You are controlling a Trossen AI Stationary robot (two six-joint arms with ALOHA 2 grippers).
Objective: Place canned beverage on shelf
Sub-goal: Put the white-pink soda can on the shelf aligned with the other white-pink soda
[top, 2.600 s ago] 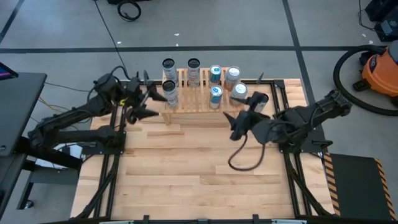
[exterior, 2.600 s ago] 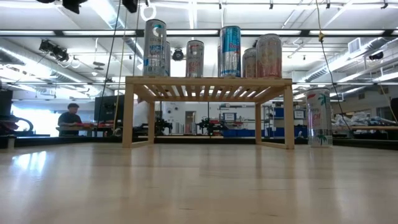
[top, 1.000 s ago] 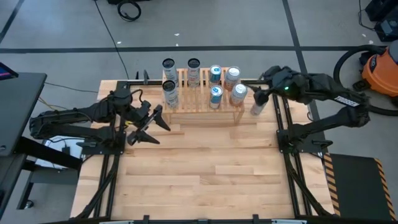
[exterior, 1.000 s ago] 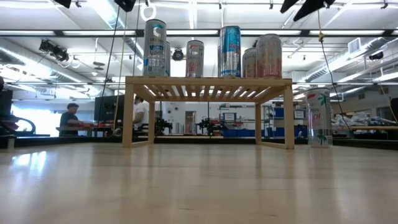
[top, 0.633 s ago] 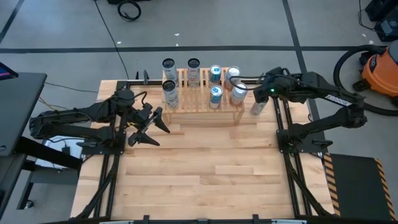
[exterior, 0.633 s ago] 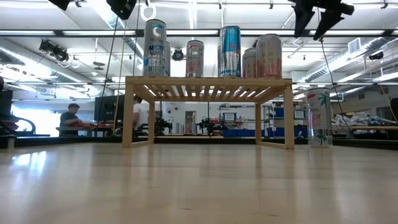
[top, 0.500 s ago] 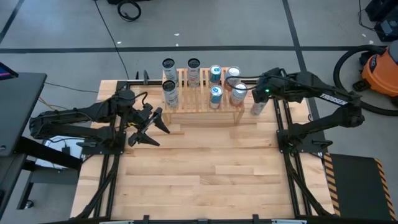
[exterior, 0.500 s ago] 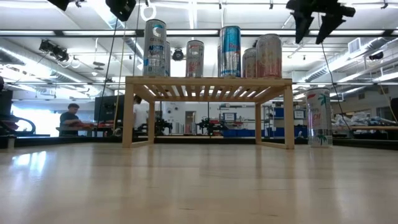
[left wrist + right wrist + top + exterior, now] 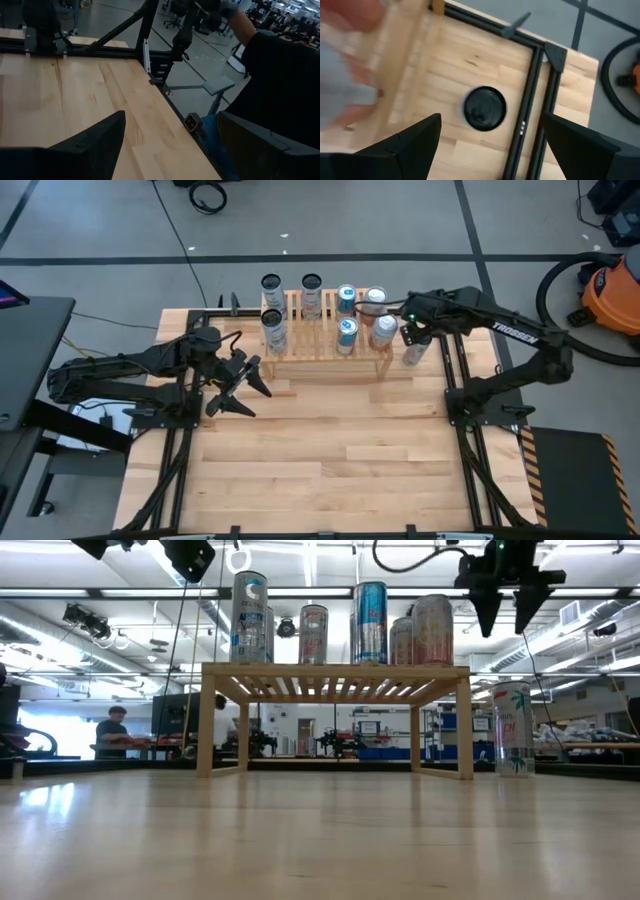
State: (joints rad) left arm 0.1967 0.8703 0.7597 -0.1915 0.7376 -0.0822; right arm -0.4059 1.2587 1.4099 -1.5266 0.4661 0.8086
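Seven cans stand on the shelf (image 9: 325,330), a low light-wood stand with a slatted top at the far edge of the table (image 9: 320,460); an eighth can (image 9: 411,352) stands upright on the table itself, just beside the shelf's right end panel. On the slats, seen from above: two silver cans (image 9: 272,286) at the back left, a third silver can (image 9: 274,328) forward of them, two blue cans (image 9: 346,332) in the middle, and two pink-and-white cans (image 9: 383,330) toward the right end. Low view shows the off-shelf can (image 9: 512,728) white with red lettering and a palm print, standing clear of the shelf's right leg (image 9: 465,725). Right gripper (image 9: 413,334) hangs directly above that can, fingers (image 9: 487,610) pointing down and spread apart, empty, their tips above the can's top. Right wrist view looks down between the open fingers (image 9: 407,145) at the can's dark top (image 9: 485,108), with the shelf a blur to one side. Left gripper (image 9: 243,387) is over the table near the shelf's left front corner, well apart from the cans, fingers (image 9: 87,145) open and holding nothing. People (image 9: 112,730) show in the room beyond the table.
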